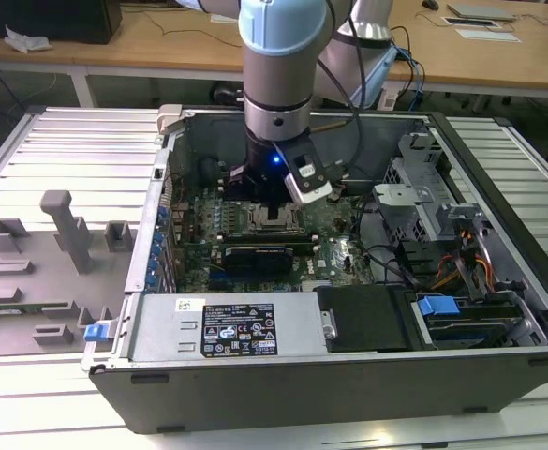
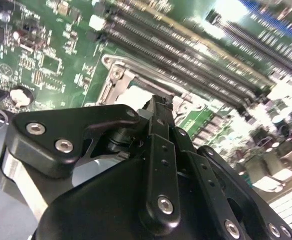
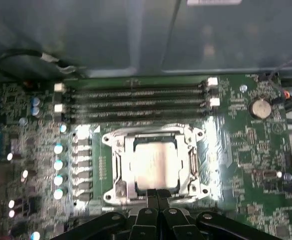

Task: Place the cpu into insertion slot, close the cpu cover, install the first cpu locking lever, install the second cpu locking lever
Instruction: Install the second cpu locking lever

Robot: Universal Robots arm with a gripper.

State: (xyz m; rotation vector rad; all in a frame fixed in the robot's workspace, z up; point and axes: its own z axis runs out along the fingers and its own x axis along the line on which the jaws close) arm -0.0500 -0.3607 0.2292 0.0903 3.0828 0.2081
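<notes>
The cpu [image 3: 156,167], a pale silvery square, lies seated in the insertion slot [image 3: 117,192] on the green board; the cpu cover [image 3: 193,150] appears folded down around it as a metal frame. The gripper [image 3: 157,196] sits just at the socket's near edge, jaws clenched together and grasping nothing. Judged stage: cover closing or lever work. A careful, steady push at the socket edge is called for.
</notes>
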